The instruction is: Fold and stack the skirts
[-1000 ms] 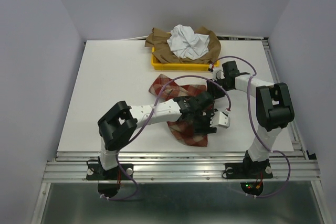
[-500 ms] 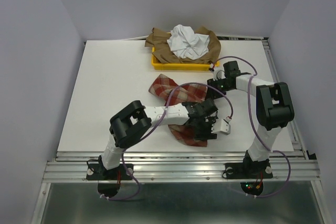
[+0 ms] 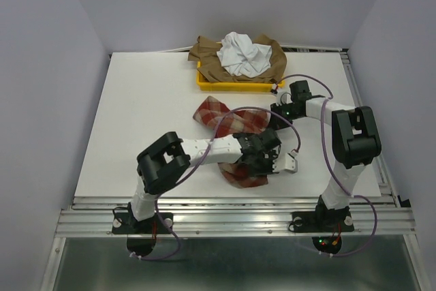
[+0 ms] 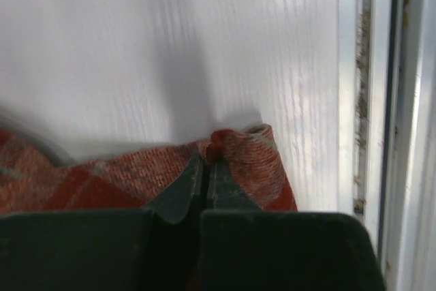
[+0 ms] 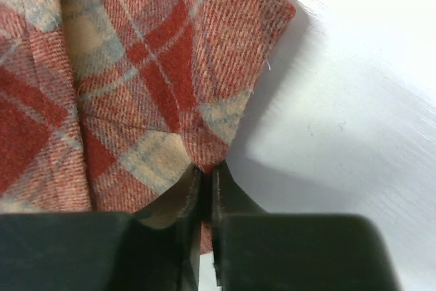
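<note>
The red-and-beige checked skirt lies crumpled on the white table, right of the middle. My left gripper is at the skirt's near right corner. In the left wrist view its fingertips are shut on a small fold of the checked skirt. My right gripper is at the skirt's far right edge. In the right wrist view it pinches the hem of the checked skirt. The white skirt sits bunched on the tan-brown skirt at the back.
A yellow tray under the two piled skirts stands at the back of the table. The table's near metal rail runs close to my left gripper. A purple cable loops over the checked skirt.
Both grippers have closed on the checked skirt. The left wrist has shifted slightly left and down, onto the near corner. The right arm has barely moved.
</note>
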